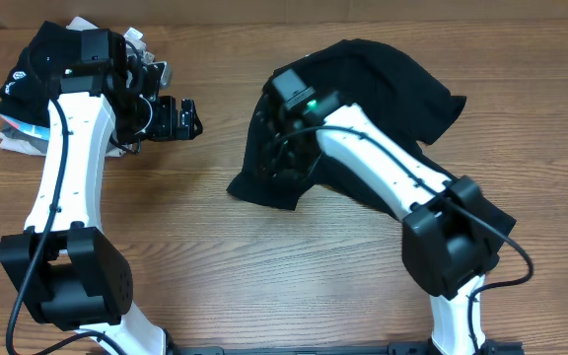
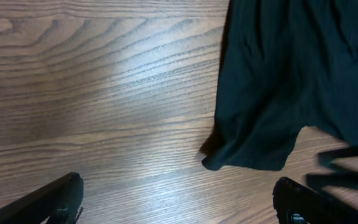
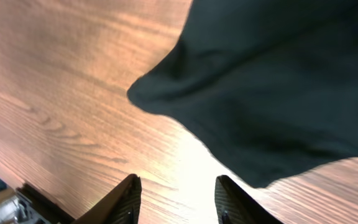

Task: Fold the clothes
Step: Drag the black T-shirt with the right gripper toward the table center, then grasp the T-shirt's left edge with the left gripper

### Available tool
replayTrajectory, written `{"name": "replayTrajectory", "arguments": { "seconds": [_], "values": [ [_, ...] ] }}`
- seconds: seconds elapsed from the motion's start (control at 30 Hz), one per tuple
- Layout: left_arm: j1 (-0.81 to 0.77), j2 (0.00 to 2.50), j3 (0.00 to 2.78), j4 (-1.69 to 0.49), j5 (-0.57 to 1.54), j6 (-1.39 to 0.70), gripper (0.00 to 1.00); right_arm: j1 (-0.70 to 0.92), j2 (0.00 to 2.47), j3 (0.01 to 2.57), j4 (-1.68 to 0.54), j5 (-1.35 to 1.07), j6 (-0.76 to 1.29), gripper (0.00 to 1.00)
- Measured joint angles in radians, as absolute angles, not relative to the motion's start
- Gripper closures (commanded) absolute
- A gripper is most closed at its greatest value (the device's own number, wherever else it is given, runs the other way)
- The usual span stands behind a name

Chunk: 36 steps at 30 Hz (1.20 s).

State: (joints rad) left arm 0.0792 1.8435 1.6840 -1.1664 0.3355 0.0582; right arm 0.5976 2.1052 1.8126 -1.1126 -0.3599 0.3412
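Black short-sleeved shirt of soft thin fabric (image 1: 392, 89) lies crumpled right of centre on the brown wooden table (image 1: 215, 256), partly under the white right arm (image 1: 383, 163). Only the overhead view shows the pile of folded black, grey and white garments (image 1: 28, 69) at the far left.

In the left wrist view, the left gripper (image 2: 179, 202) is spread wide with nothing in it, and the shirt hem lies to the right.

In the right wrist view, the right gripper (image 3: 176, 199) is parted over bare wood. The shirt corner is just beyond it, not touching.
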Motion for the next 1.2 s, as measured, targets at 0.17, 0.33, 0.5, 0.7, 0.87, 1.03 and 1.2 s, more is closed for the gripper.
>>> {"name": "replayTrajectory", "arguments": {
  "seconds": [0.17, 0.33, 0.5, 0.7, 0.87, 1.03, 1.2],
  "values": [
    [0.071, 1.843, 1.684, -1.186, 0.338, 0.098, 0.0, 0.489, 2.011, 1.818, -1.205, -0.253, 0.378, 0.1],
    [0.004, 1.843, 1.684, -1.2, 0.36, 0.139, 0.0, 0.347, 1.895, 1.821, -1.342, -0.123, 0.385, 0.1],
    [-0.095, 1.843, 1.686, -1.313, 0.37, 0.161, 0.0, 0.275, 1.814, 1.822, -1.456, -0.03, 0.389, 0.09],
    [-0.186, 1.843, 1.686, -1.381, 0.355, 0.165, 0.0, 0.277, 1.708, 1.823, -1.542, 0.01, 0.397, 0.09],
    [-0.224, 1.843, 1.686, -1.392, 0.287, 0.126, 0.07, 0.277, 1.57, 1.824, -1.629, 0.02, 0.439, 0.09],
    [-0.227, 1.843, 1.686, -1.402, 0.234, 0.07, 0.07, 0.277, 1.41, 1.81, -1.67, 0.046, 0.5, 0.09],
    [-0.231, 1.843, 1.647, -1.263, 0.217, 0.02, 0.07, 0.276, 1.28, 1.672, -1.655, 0.097, 0.559, 0.09]
  ]
}}
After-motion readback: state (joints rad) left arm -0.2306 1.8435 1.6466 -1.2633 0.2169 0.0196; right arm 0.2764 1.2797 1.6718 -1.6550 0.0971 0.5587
